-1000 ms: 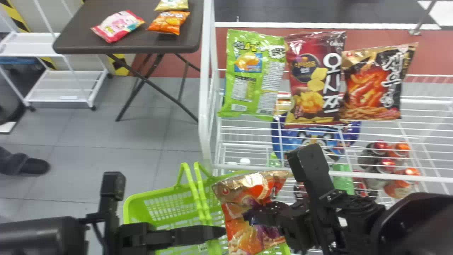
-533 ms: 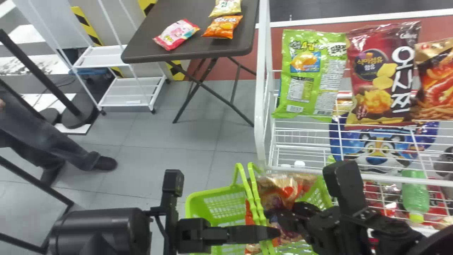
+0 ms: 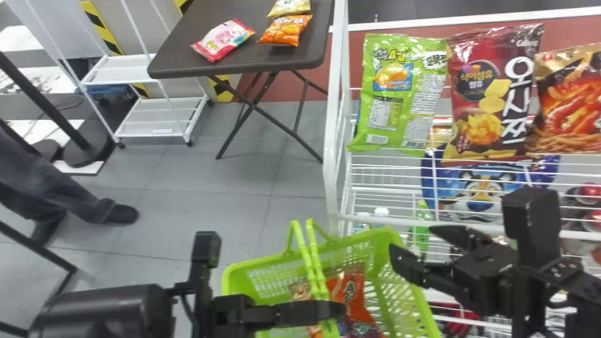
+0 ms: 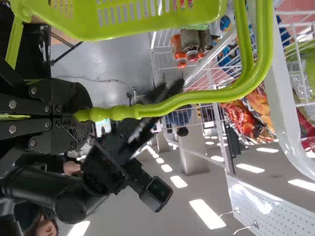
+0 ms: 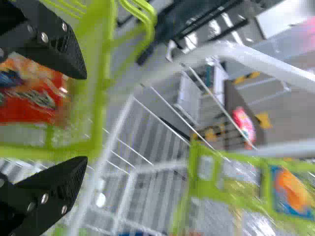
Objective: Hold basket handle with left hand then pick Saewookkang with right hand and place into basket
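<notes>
My basket (image 3: pixel 263 263) sits before me, at least one snack packet (image 3: pixel 350 291) in it under the handles (image 3: pixel 313 263). Behind it, reaching off to the right, is the wire rack (image 3: pixel 332 141), with three snack bags (image 3: pixel 493 94) side by side on top. Left of the rack, farther back, a folding table (image 3: pixel 263 61) bears three smaller bags (image 3: pixel 286 30); left of that stands a shelf cart (image 3: pixel 155 123).

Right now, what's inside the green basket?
Red-and-gold snack packaging. The handles and left claw cross it, so I can't tell whether it's one bag or several, nor what lies underneath.
</notes>
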Tool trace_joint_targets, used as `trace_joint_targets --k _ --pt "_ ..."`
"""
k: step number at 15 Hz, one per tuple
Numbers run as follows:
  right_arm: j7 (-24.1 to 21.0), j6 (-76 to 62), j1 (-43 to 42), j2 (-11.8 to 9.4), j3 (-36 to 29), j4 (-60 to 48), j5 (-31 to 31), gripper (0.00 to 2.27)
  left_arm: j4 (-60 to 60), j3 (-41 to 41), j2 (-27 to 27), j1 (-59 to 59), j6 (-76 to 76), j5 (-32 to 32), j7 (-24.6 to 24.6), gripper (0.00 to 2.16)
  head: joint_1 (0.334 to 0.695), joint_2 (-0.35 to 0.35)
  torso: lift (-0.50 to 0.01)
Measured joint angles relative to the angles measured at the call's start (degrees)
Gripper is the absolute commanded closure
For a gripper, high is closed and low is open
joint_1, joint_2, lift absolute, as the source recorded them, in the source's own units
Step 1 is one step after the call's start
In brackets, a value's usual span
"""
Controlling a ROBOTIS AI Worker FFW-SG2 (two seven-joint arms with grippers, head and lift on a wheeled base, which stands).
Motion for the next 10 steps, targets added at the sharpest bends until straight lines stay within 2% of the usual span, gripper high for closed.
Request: trace_joint_targets --k 2,3,6,10 --pt "2.0 -8.7 2.1 0.5 -6.3 1.8 -0.5 0.06 -0.1 0.2 0.0 0.2 0.0 0.1 0.0 2.15 0.695 0.05 -0.016" --pt "3.6 -14.8 3.2 1.3 -10.1 3.5 -1.2 0.06 -0.1 0.2 -0.1 0.3 0.0 0.1 0.0 2.15 0.695 -0.033 -0.016" --pt "5.1 -32.1 6.3 3.6 -18.4 10.3 -2.8 0.07 -0.1 0.1 -0.3 0.6 0.0 0.2 0.0 2.15 0.695 -0.159 -0.016" --pt "7.2 -46.8 10.9 9.1 -23.3 17.8 -3.1 0.07 -0.2 -0.2 -0.6 1.1 0.0 0.2 0.0 2.15 0.695 -0.28 -0.016"
